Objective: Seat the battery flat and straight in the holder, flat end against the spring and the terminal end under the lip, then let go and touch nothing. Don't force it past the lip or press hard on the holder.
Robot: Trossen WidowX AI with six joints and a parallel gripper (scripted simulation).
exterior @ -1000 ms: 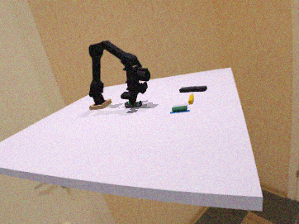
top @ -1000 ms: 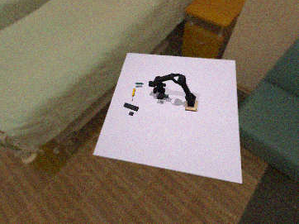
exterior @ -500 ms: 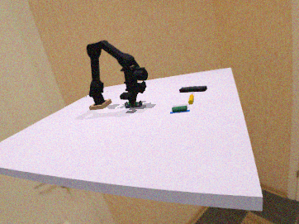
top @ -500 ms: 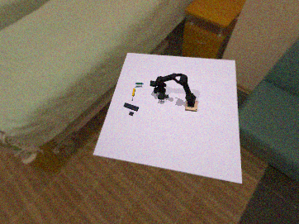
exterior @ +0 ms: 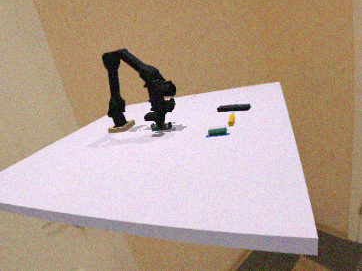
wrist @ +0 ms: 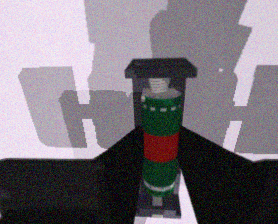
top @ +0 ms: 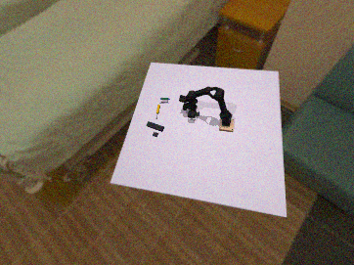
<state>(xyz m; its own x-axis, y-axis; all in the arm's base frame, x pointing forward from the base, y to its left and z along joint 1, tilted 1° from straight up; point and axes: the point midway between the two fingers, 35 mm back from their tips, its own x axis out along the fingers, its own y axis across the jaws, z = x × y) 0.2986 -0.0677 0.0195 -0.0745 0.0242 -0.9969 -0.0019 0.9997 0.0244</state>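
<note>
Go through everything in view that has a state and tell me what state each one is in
Tool: shut on the battery, low over the holder.
Battery: gripped, lying lengthwise in the holder, not released.
Holder: on the table, battery inside its frame.
Green block: lying loose, untouched.
Yellow piece: lying loose, untouched.
Black bar: lying flat, untouched.

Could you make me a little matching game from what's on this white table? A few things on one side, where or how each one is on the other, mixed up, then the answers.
Things:
1. battery
2. hand
3. yellow piece
4. long black bar

Place or state:
A. lying loose between the black bar and a green block
B. closed around the battery's red middle
C. lying in the dark holder, one end at its far wall
D. flat on the table, farthest from the arm's base

Pairs: 1-C, 2-B, 3-A, 4-D
</note>
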